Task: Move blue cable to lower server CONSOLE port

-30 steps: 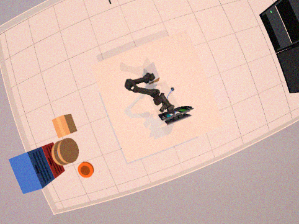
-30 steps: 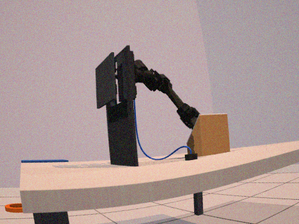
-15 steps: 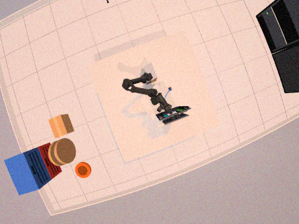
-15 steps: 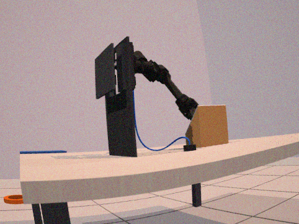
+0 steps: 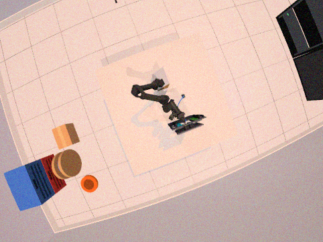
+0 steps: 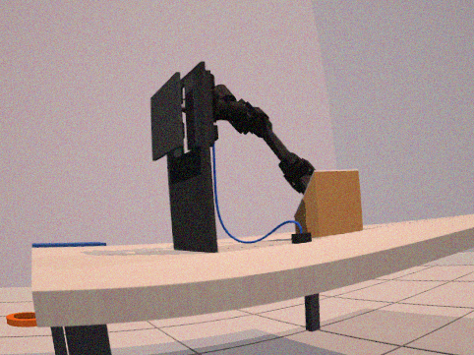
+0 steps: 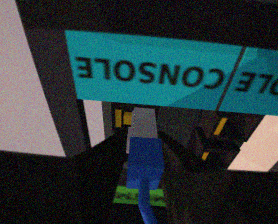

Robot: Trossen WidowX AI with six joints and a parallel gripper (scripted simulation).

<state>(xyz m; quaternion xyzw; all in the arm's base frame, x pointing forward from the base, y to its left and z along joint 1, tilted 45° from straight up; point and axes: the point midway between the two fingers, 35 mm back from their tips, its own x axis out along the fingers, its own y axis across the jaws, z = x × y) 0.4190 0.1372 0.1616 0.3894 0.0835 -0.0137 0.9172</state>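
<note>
pale walls [image 6: 98,34] | tiled floor [image 5: 110,198] [image 6: 393,315] | black cabinet [image 5: 309,77], upper right

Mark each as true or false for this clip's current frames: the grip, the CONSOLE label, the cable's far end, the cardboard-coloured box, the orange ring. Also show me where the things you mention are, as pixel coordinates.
1. The gripper [image 7: 142,135] is shut on the blue plug [image 7: 145,159]. True.
2. The CONSOLE label [image 7: 150,70] reads upright in the wrist view. False: it appears upside down.
3. The blue cable [image 6: 216,197] [image 7: 145,202] runs down to a small black block [image 6: 301,238] on the table [image 6: 172,305]. True.
4. The tan box [image 6: 339,204] stands on the floor. False: it stands on the table.
5. The orange ring [image 5: 94,184] [image 6: 12,323] lies on the table. False: it is off the table, lower down.
</note>
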